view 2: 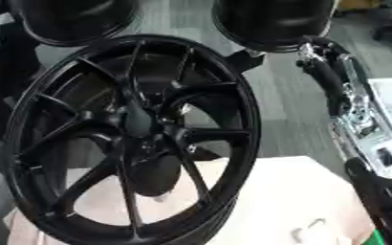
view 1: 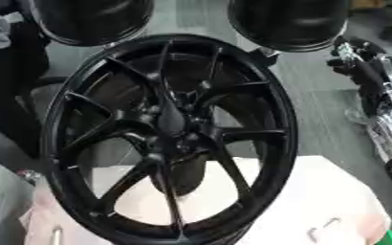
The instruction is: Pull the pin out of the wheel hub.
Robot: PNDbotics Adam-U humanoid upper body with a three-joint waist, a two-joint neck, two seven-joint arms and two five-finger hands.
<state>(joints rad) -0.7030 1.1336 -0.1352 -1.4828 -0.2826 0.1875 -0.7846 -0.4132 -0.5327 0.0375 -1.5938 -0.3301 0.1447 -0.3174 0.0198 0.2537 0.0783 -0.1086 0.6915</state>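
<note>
A black multi-spoke wheel [view 1: 170, 139] is standing nearest the camera, tilted and filling most of both views, its rim [view 1: 276, 143] resting at the bottom on a pale pinkish-white covered surface [view 2: 283, 191]. The spokes are converging on the wheel hub [view 1: 170, 122], which is sitting a little above the middle of the wheel; the hub is dark and glossy, and the pin cannot be told apart from the hub's other dark parts in either view.

Through the gaps between the lower spokes the pale surface is showing, and through the upper gaps a grey floor [view 2: 275, 95] is showing. Two rounded black glossy shapes [view 1: 91, 19] [view 2: 270, 21] are lying beyond the wheel's upper edge, one to the left and one to the right.

The robot's right arm [view 2: 350, 110], black with silver joints, is running down the right side of the right eye view, well apart from the hub and beside the wheel's rim without touching it. Whether its hand is wide, narrow or holding anything cannot be told, as the fingers cannot be made out. The left hand is not appearing in either view. A small green patch [view 2: 382, 238] is showing at the lower right corner.
</note>
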